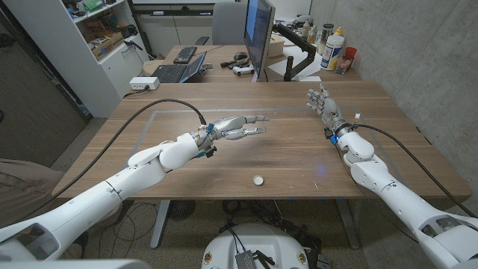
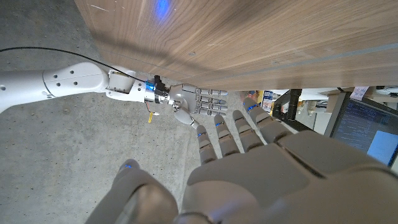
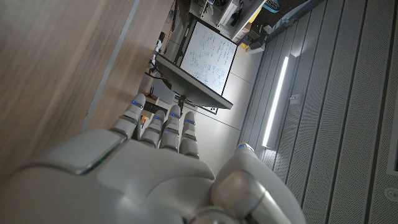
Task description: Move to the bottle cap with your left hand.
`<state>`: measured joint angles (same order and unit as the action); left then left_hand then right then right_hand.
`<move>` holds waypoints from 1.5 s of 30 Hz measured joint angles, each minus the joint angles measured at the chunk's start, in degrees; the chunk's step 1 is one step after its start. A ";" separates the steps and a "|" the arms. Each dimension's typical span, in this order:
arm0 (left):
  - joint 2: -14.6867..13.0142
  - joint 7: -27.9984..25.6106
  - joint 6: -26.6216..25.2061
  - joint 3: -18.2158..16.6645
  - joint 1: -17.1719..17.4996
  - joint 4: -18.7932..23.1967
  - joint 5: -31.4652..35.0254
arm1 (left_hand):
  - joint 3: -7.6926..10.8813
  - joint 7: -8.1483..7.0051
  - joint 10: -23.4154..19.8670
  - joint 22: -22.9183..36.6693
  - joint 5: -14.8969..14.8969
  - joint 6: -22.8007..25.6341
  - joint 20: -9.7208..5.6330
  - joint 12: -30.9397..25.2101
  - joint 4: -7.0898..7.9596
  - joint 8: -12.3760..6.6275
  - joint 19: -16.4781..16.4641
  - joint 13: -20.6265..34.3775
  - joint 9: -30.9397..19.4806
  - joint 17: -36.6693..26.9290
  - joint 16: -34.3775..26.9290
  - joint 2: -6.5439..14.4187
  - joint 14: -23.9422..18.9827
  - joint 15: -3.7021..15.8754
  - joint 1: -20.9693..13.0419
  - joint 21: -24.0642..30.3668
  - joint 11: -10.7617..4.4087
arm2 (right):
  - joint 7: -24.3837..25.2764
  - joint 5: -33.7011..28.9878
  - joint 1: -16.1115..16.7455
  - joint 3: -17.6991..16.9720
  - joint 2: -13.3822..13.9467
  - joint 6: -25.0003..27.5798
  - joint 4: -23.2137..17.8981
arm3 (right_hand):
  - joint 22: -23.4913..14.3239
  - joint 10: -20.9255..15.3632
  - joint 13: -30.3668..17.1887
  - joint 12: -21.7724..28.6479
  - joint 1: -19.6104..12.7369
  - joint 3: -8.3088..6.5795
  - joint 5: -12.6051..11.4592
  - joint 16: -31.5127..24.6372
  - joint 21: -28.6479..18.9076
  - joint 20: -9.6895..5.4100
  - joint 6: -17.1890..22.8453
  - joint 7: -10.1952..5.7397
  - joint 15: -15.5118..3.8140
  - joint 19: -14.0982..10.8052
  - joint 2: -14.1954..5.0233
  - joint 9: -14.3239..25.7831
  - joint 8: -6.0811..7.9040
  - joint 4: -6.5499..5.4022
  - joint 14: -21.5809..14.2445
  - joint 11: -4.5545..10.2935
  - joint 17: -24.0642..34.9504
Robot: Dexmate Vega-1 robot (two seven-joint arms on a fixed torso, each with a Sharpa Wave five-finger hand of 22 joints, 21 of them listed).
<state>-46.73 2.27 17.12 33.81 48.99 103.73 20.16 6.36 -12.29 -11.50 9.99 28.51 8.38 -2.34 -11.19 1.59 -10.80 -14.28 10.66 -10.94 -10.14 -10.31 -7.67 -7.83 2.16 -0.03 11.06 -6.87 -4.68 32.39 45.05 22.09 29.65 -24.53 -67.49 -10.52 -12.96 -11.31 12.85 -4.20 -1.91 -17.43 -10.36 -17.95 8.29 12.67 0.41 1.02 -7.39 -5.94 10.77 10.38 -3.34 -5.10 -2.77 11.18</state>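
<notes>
A small white bottle cap (image 1: 258, 179) lies on the wooden table (image 1: 299, 149) near its front edge, about midway across. My left hand (image 1: 240, 127) hangs above the table's middle, fingers stretched out and apart, holding nothing; it is behind the cap and a little to its left, well apart from it. The left hand (image 2: 249, 168) has its fingers spread in the left wrist view too. My right hand (image 1: 323, 106) is at the table's right, fingers extended and empty; the same right hand (image 2: 196, 106) appears across the table in the left wrist view, and the right hand (image 3: 155, 162) fills the right wrist view.
A monitor (image 1: 258, 33) on an arm stands at the table's back edge, with bottles (image 1: 333, 46) to its right. A second desk behind carries a keyboard (image 1: 169, 72) and laptop. Black cables trail along both arms. A concrete wall runs along the right.
</notes>
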 measured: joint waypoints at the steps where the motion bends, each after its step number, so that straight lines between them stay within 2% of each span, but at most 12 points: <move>1: 0.00 0.01 0.11 0.04 -0.01 0.02 0.27 | 0.00 0.00 0.00 0.00 0.11 0.00 0.00 0.00 0.00 0.00 0.00 0.00 0.00 0.02 0.00 0.00 0.08 0.08 0.00 0.00 0.00 | 0.00 -0.05 -0.13 0.04 -0.10 -0.07 0.23 | 0.00 0.00 0.00 0.00 0.00 0.00 0.00 0.00 0.00 0.00 0.00 0.00 0.00 0.00 0.00 0.00 0.00 0.00 0.00 0.00 0.00; 41: -0.67 -0.25 7.13 0.27 0.02 0.58 5.76 | -0.46 -0.11 0.52 0.00 0.77 -0.95 0.00 0.00 0.46 0.00 0.00 0.01 0.00 0.01 0.00 0.31 0.85 -0.11 -0.31 0.00 -0.08 | 2.62 -1.61 -0.22 0.63 -0.96 0.04 0.25 | 0.00 -0.23 0.00 0.00 0.24 -0.24 0.00 -0.26 0.60 -0.20 0.01 0.00 0.00 0.19 0.21 -0.11 0.10 -0.23 -0.01 -0.22 0.01; 45: -0.70 -0.13 7.68 0.13 0.02 0.59 6.07 | -0.81 -0.11 0.52 0.00 1.27 -0.94 0.00 0.00 0.61 0.00 0.00 0.11 0.00 0.01 0.00 0.31 0.83 -0.10 -0.31 0.00 -0.08 | 2.90 -1.77 -0.29 0.66 -1.01 0.04 0.27 | 0.00 -0.88 0.06 0.25 0.24 -0.24 0.00 -0.26 0.60 -0.65 0.59 1.20 0.00 -0.25 0.21 -0.11 0.49 -0.23 -0.01 -0.85 0.01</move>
<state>-47.43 2.14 24.80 33.94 49.01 104.32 26.24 5.55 -12.40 -10.99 9.99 29.78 7.44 -2.34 -11.20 2.20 -10.81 -14.28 10.77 -10.94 -10.14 -10.31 -7.36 -6.99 2.06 -0.34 11.06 -6.96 -1.78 30.62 44.76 22.75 28.63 -24.49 -67.22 -10.52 -13.84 -11.25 13.10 -3.96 -2.15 -17.43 -10.62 -17.35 7.64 13.25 1.61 1.01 -7.65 -5.73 10.67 10.87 -3.57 -5.11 -3.62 11.19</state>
